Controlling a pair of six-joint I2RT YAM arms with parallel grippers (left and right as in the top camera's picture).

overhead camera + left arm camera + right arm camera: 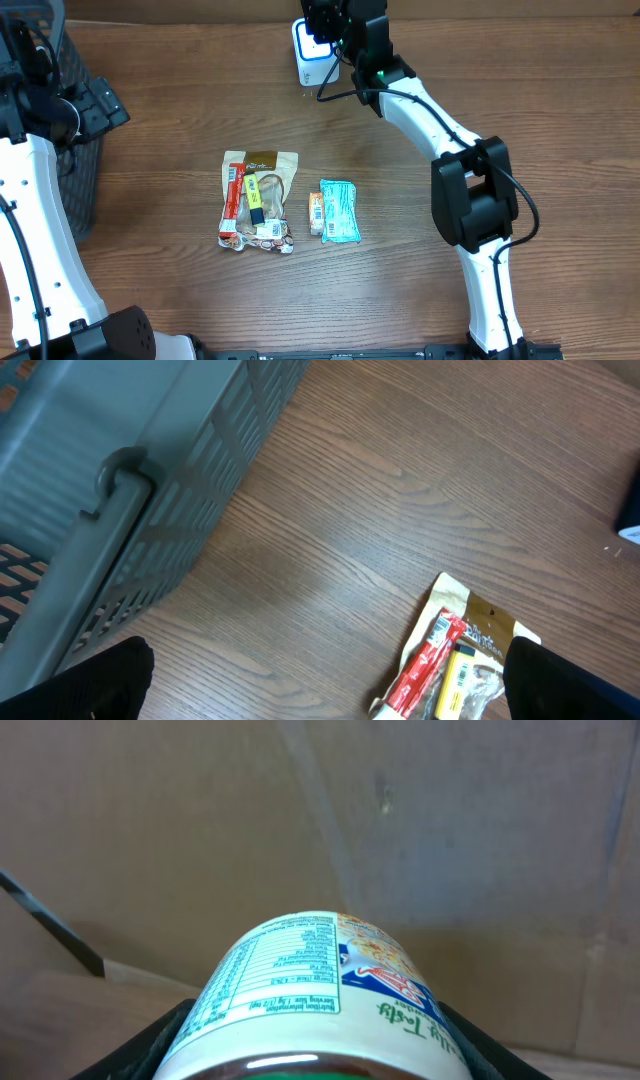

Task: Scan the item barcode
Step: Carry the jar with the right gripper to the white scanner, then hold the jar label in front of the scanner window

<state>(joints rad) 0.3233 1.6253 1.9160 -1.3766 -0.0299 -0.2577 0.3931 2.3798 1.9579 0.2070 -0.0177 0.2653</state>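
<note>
The right gripper (312, 1045) was closed on a cylindrical container (310, 975) with a white printed label, one dark finger pressed against each side. A nutrition table and a red-and-blue logo faced the wrist camera; whether a barcode lay on that face could not be told. In the overhead view this gripper stood at the far edge of the brown wood-grain table (170, 90), near its middle. A white, blue-edged boxy object (312, 58) sat just beside the gripper, and whether it was the held container or a separate device could not be determined. The left gripper (320, 695) had its fingers spread wide and held nothing. It hung above the left side of the table, beside a dark grey slatted plastic basket (120, 480). Well apart from both grippers, near the middle of the table, lay a clear pouch with a brown header (258, 200), holding a red stick pack and a yellow one. Just to the right of the pouch lay a small orange packet (316, 214), close against a teal foil packet (340, 212); contact between these two could not be confirmed.
</note>
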